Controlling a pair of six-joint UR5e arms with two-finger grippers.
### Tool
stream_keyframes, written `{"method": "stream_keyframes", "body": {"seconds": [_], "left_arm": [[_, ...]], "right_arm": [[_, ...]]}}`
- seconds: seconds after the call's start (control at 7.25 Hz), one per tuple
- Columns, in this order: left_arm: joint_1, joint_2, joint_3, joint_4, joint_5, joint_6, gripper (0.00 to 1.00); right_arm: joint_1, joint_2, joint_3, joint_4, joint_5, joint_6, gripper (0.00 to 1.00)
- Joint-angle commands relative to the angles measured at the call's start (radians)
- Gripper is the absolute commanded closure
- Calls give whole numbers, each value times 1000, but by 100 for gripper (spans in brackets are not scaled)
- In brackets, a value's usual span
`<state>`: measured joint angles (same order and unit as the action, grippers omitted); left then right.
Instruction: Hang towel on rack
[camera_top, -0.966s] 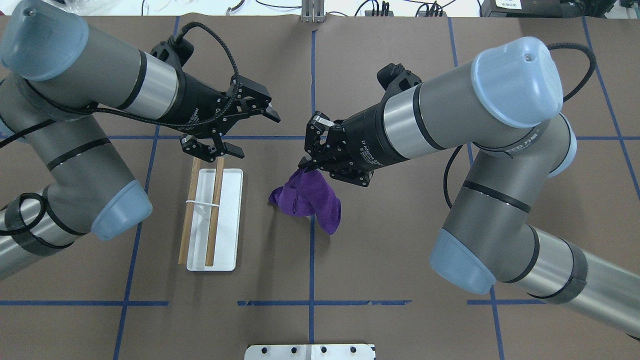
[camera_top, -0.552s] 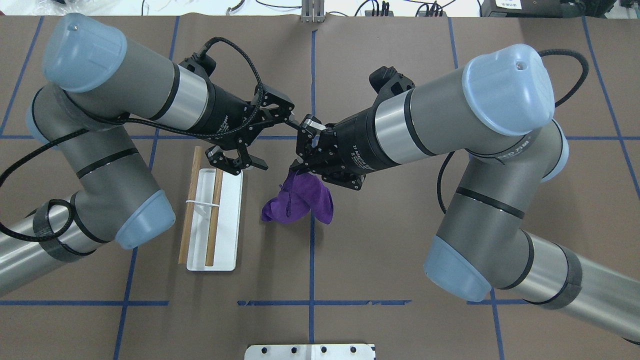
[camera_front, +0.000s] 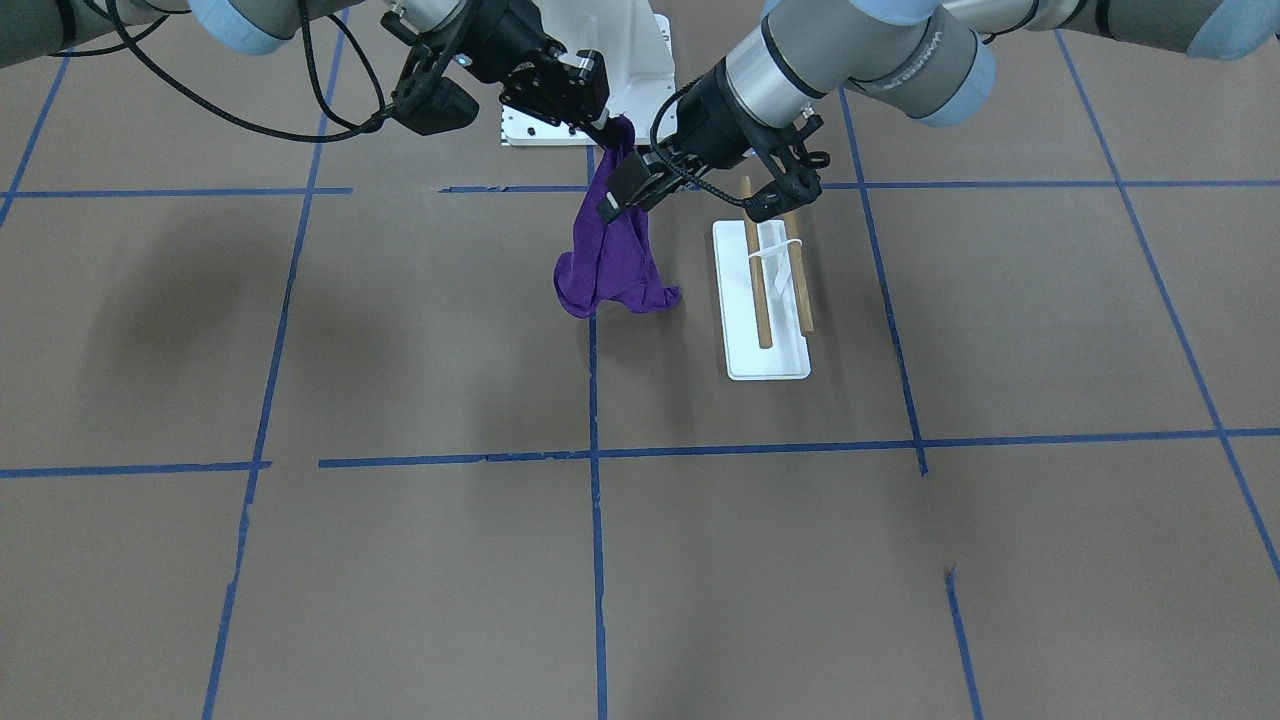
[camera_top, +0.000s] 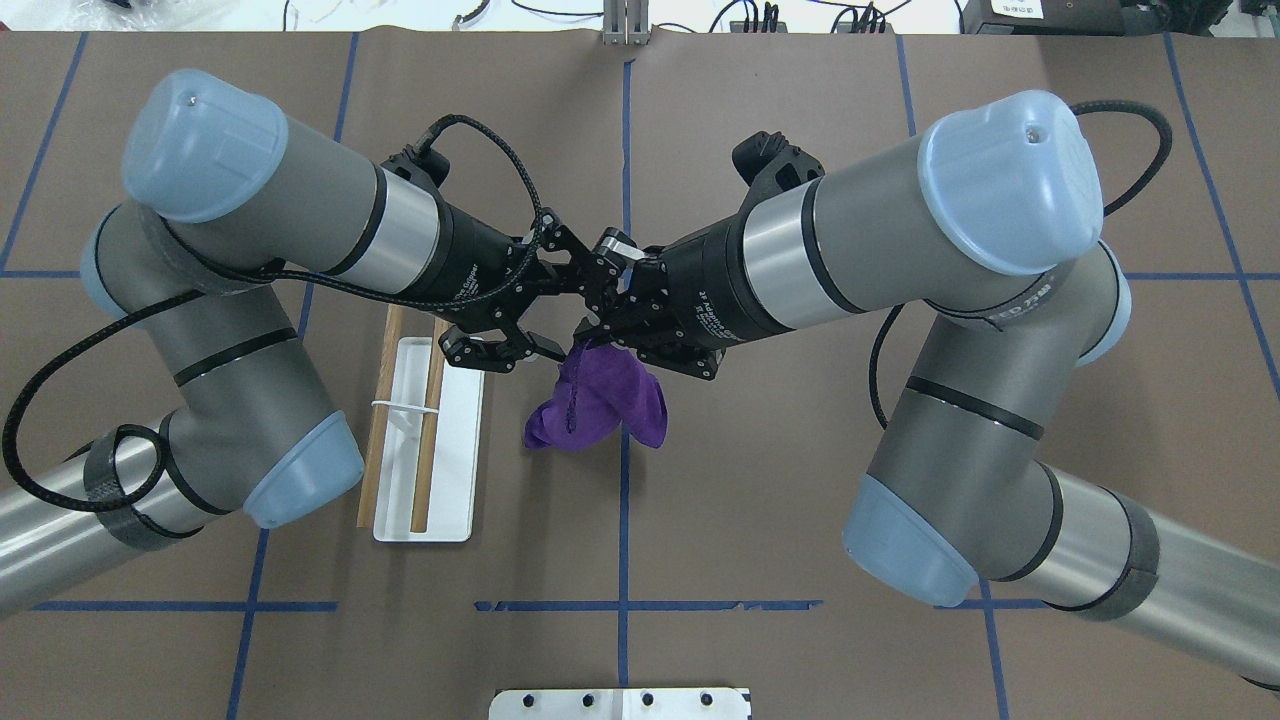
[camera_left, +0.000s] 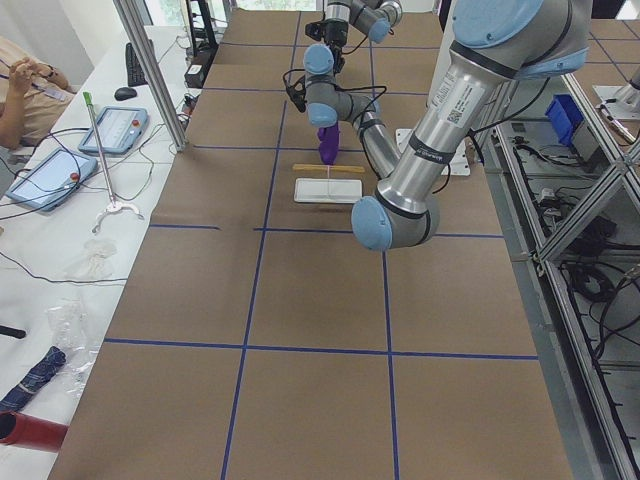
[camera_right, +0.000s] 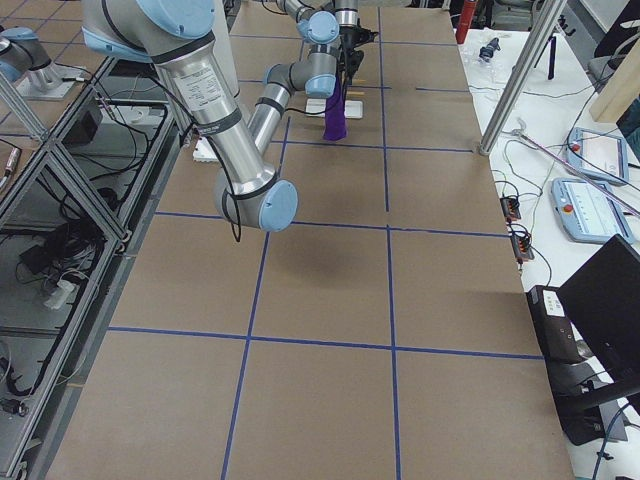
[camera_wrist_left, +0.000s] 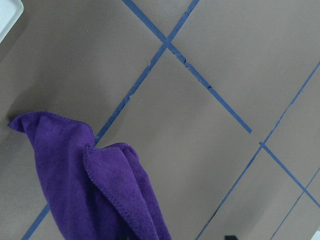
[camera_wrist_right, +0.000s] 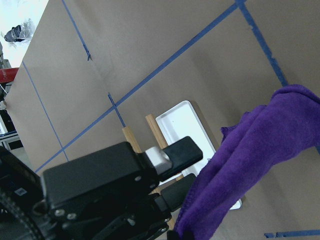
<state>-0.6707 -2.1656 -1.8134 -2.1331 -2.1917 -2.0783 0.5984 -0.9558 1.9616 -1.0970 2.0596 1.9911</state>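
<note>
Surface: table (camera_top: 800, 480) covered in brown paper and gridded with blue tape (camera_top: 622, 640), with a white bolted pedestal plate (camera_top: 620, 703) at the robot-side edge. Room: a white side bench (camera_left: 60, 250) across the table from the robot holds two teach pendants (camera_left: 110, 128), with a person (camera_left: 25, 85) at its far corner. The same bench (camera_right: 555, 250) also carries black equipment (camera_right: 605, 300). There's aluminium framing and loose cabling on the robot's side of the table. The rack (camera_top: 455, 490) sits flat on the paper, left of centre. Its white base runs lengthwise away from the robot, with two wooden dowels (camera_top: 427, 450) parallel above it. The towel (camera_top: 600, 400) is purple and bunched, dangling from the right gripper (camera_top: 592, 338), which is pinched onto its top. Its low end reaches paper level (touching or not, can't tell). It hangs just beside the rack, clear of it. The left gripper (camera_top: 565, 305) is spread wide, nose to nose with the right one. One finger (camera_wrist_right: 175, 152) is just beside the towel's upper part, the other also close to it. In the way: left arm (camera_top: 300, 210) and its gripper overlap the dowels' far tips from overhead, and both gripper bodies crowd the same spot above the towel
</note>
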Motion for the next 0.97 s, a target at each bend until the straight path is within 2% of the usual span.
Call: {"method": "stream_keyframes", "body": {"seconds": [0.0,0.14,0.28,0.83], "left_arm": [[3,12,-4,1,1,-2,70],[3,12,-6,1,1,-2,80],[3,13,-7,-1,1,-2,98],[2,15,-14,-1,0,0,100]], "right_arm": [[0,0,-4,0,-3,-8,100],[0,0,-4,0,-3,-9,100],[0,0,-4,0,-4,-9,100],[0,0,-4,0,-4,-8,99]]}}
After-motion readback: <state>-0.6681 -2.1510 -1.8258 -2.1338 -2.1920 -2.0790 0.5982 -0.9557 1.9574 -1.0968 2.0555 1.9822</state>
